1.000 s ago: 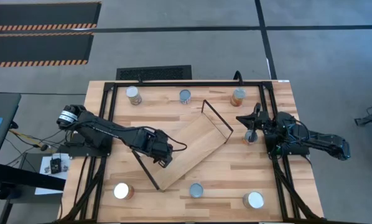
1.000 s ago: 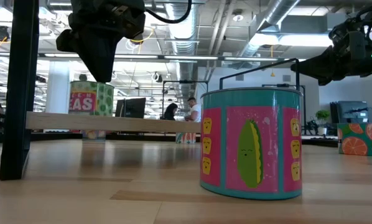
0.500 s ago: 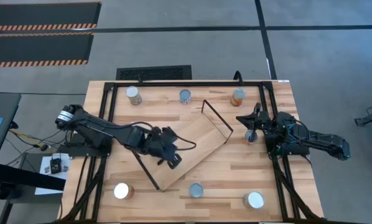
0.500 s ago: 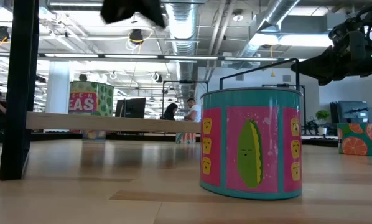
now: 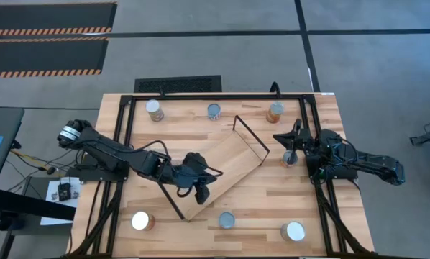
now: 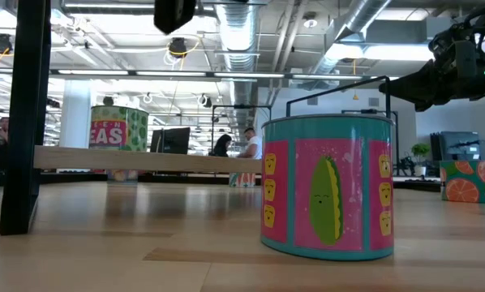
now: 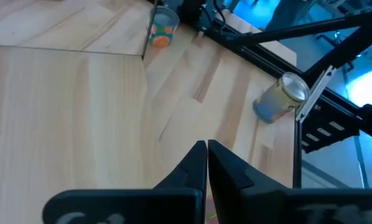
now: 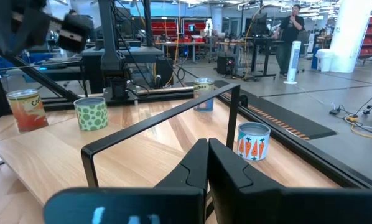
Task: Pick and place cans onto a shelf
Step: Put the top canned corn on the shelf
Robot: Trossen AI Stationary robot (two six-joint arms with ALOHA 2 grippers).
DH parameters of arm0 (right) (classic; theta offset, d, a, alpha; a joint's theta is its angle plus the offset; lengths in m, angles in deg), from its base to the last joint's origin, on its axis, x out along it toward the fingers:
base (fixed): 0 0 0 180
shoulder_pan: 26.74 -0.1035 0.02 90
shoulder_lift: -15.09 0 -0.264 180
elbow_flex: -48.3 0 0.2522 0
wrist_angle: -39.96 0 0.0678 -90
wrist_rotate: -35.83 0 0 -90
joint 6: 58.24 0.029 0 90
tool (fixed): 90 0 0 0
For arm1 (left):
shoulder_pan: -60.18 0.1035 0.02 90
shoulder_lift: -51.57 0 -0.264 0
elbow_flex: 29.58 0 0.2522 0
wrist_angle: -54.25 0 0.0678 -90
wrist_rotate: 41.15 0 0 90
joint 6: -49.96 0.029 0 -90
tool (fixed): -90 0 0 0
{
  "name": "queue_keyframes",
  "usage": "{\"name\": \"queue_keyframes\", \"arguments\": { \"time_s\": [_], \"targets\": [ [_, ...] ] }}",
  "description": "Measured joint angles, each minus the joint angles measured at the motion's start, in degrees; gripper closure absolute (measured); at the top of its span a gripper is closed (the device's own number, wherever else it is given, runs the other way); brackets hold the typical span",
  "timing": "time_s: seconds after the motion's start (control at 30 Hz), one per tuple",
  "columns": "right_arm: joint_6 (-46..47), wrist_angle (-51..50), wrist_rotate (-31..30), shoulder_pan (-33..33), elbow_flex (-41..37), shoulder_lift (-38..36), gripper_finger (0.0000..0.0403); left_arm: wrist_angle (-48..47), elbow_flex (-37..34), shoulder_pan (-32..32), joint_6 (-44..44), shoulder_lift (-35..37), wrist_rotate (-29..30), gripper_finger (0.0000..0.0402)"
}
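The table [image 5: 272, 198] is the largest thing in the high view, and a black frame hides strips along its two short sides. On it the shelf [image 5: 226, 173] lies at a slant near the middle, a wire bracket at each short end; the end nearer the left arm is partly covered by that arm. Seven cans show from above: three along the far edge, the first [image 5: 154, 110] at the left, the second [image 5: 213, 111] in the middle, the third [image 5: 275, 111] at the right; three along the near edge, one white-topped [image 5: 139, 221], one blue-grey [image 5: 226, 219], another white-topped [image 5: 293, 231]; and a seventh [image 5: 290, 158] half hidden under the right arm's fingers. One more, green with dots, stands on the shelf, hidden from above by the left arm. In the low view one can fills the foreground, hiding much behind it. The left gripper [image 5: 198, 188] hangs over the shelf's near end, its fingers [image 7: 226, 168] pressed together and holding nothing. The right gripper [image 5: 290, 147] sits beside the shelf's far bracket, just over that seventh can, its fingers [image 8: 226, 165] likewise together.
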Motion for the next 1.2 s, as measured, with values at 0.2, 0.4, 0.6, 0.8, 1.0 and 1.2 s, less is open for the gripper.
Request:
{"name": "queue_keyframes", "arguments": {
  "time_s": [0.2, 0.4, 0.6, 0.8, 1.0, 1.2],
  "targets": [
    [0.0, 0.0, 0.0, 0.0, 0.0, 0.0, 0.0369, 8.0, -10.6, 2.2, 4.2, 9.9, 0.2, 0.0402],
    [4.8, 1.5, 0.1, -0.1, -0.1, 0.0, 0.0369, 16.4, -21.1, 6.4, 8.4, 22.0, 4.1, 0.0401],
    [21.4, 11.0, -2.5, 0.0, -0.1, 0.0, 0.0369, 22.9, -29.9, 11.1, 12.0, 29.8, 2.8, 0.0401],
    [22.0, 14.7, -12.6, 0.0, 3.7, 0.0, 0.0381, 35.6, -39.4, 14.7, 13.8, 33.3, 2.5, 0.0401],
    [21.7, -13.0, -29.0, 0.4, 17.2, 8.4, 0.0389, 44.4, -44.4, 18.5, 13.7, 33.5, 2.3, 0.0401],
    [25.1, -28.1, -26.4, 3.0, 28.3, 22.4, 0.0387, 44.7, -44.6, 20.0, 15.9, 33.4, 2.2, 0.0401]
  ]
}}
